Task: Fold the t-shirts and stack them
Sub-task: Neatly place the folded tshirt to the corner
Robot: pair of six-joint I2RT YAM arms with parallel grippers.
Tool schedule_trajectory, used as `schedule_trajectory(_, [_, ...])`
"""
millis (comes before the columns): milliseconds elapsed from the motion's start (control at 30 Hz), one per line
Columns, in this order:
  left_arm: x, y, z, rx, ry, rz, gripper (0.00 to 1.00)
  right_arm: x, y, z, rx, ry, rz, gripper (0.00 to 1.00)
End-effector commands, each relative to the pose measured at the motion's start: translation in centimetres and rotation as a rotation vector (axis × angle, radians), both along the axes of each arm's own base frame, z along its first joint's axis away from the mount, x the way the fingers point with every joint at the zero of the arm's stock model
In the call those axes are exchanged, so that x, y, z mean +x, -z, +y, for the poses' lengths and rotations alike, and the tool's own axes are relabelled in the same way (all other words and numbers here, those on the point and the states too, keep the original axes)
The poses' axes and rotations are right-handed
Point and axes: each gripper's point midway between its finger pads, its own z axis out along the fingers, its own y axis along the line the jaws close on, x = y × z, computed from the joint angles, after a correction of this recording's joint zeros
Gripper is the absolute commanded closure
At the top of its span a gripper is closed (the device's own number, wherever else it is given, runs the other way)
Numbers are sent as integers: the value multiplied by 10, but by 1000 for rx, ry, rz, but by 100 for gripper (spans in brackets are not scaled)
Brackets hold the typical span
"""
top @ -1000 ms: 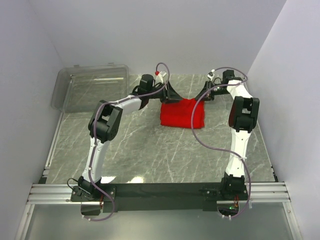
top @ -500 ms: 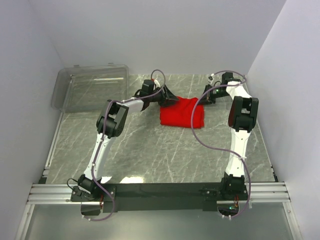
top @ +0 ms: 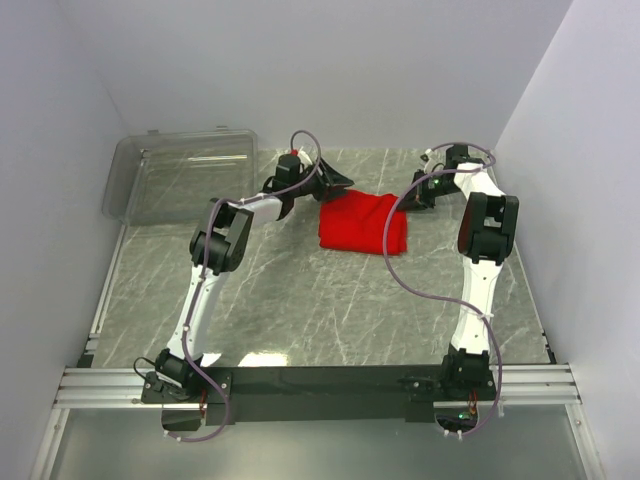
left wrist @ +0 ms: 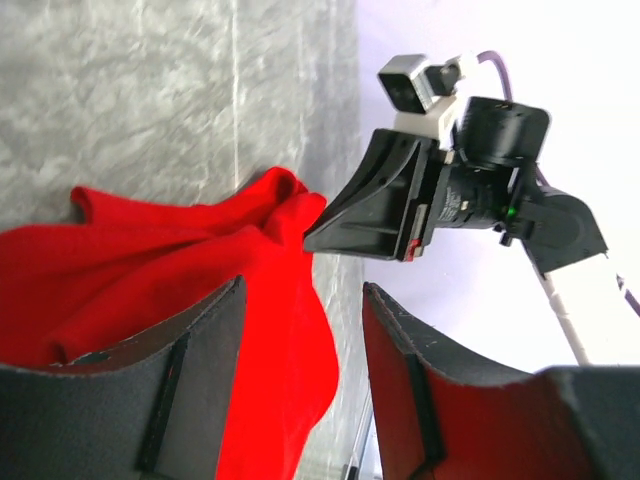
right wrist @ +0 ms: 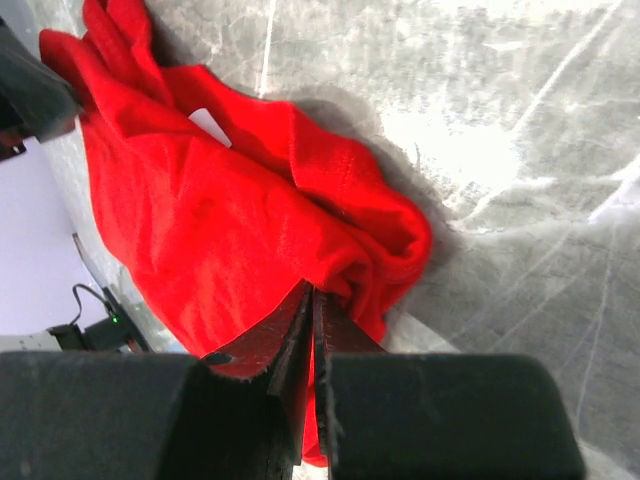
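Note:
A bright red t-shirt lies folded into a rough rectangle at the far middle of the table. My left gripper is open at the shirt's far left corner, and in the left wrist view the red cloth lies below and between its spread fingers, not gripped. My right gripper is at the shirt's far right corner. In the right wrist view its jaws are pressed shut with a fold of the red t-shirt pinched between them. The right gripper also shows in the left wrist view.
A clear plastic bin stands at the far left of the grey marble table. White walls close in the back and both sides. Cables loop over both arms.
My left gripper has drawn back a little from the shirt's far left corner and its forearm has swung. The right gripper and the shirt have barely moved.

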Motion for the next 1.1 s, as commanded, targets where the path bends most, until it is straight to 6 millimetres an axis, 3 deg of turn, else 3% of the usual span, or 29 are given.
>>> schedule_trajectory(0, [1,-43,1,-74,13,-106,44,-1,-20,2,40,-60,-82,90])
schedule_trajectory(100, [2,-53,5,-69,3,-138,44,-7,-60,11,87,-129,-192,90])
schedule_trajectory(233, [2,-47,5,-29,7,-122,44,-29,-75,25,94,-206,-215,90])
schedule_trajectory(333, [2,-43,6,-26,9,-119,45,-58,-67,40,102,-276,-162,90])
schedule_trajectory(367, [2,-39,6,-24,8,-112,44,-72,-56,43,105,-287,-123,90])
schedule_trajectory(567, [5,-28,7,-9,6,-90,45,-117,-23,59,96,-333,-11,92])
schedule_trajectory(733, [9,-19,9,7,0,-69,45,-131,-8,56,86,-312,45,94])
schedule_trajectory(1067, [23,-2,22,62,-55,-32,45,-134,11,34,94,-231,133,95])
